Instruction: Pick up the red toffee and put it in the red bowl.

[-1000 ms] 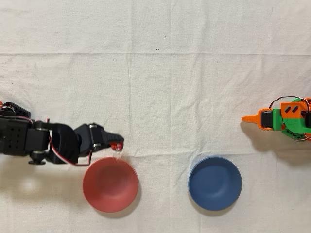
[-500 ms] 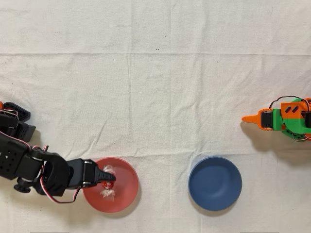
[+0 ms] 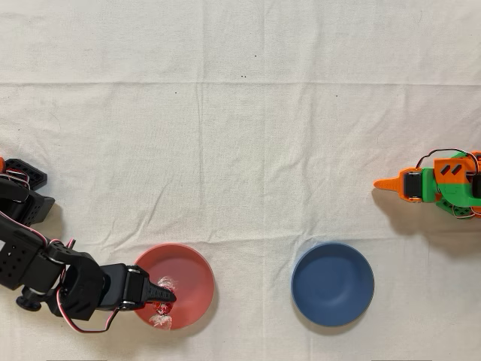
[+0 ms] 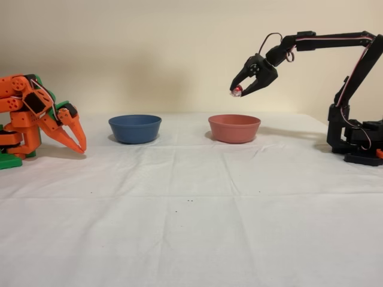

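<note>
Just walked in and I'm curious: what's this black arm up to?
The black arm's gripper holds a red toffee in its jaws, in the air above the red bowl. It hasn't let go yet. A blue bowl sits beside it, and the orange arm is idle.

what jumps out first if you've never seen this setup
The black arm's gripper held high above the red bowl, pinching the shiny red toffee. Next, in the fixed view, the dark blue bowl left of the red one on the white cloth, and the idle orange arm at far left.
</note>
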You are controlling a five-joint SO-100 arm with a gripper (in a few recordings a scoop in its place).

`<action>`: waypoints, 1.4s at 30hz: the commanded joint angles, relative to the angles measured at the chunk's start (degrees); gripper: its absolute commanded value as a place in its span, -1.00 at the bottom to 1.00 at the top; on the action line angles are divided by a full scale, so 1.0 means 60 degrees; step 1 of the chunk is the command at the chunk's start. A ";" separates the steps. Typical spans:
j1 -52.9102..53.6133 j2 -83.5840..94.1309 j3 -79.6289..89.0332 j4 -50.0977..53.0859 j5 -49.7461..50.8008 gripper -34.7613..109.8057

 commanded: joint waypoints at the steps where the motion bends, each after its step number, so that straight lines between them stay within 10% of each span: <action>1: -0.0059 0.0308 -0.0015 -0.0161 -0.0117 -0.38; 42: -0.0645 0.1055 0.0747 -0.0176 0.0498 -0.24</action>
